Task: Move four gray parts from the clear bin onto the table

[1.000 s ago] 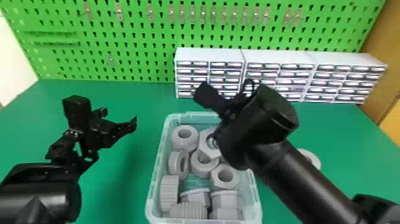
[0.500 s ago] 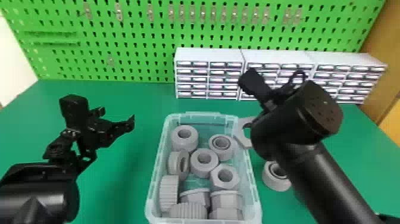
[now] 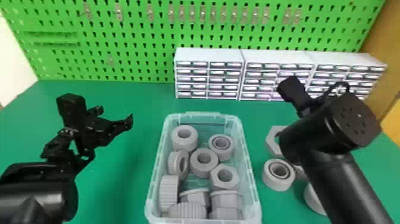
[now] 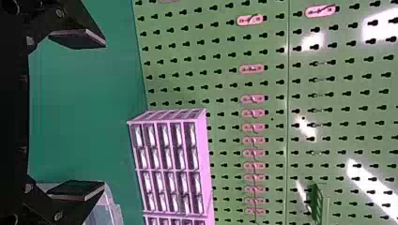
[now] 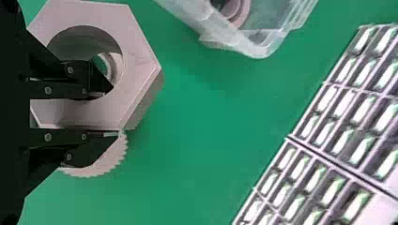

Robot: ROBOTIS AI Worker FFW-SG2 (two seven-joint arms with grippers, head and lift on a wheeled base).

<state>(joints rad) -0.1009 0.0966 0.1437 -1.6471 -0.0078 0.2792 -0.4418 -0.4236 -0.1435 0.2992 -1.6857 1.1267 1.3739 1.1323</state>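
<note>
Pinching a gray hex nut by its wall, one finger inside the hole, my right tool holds it to the right of the clear bin. Nearby, a gray ring sits on the green counter. More gray parts lie in the bin. My left tool hangs left of it, fingers spread.
</note>
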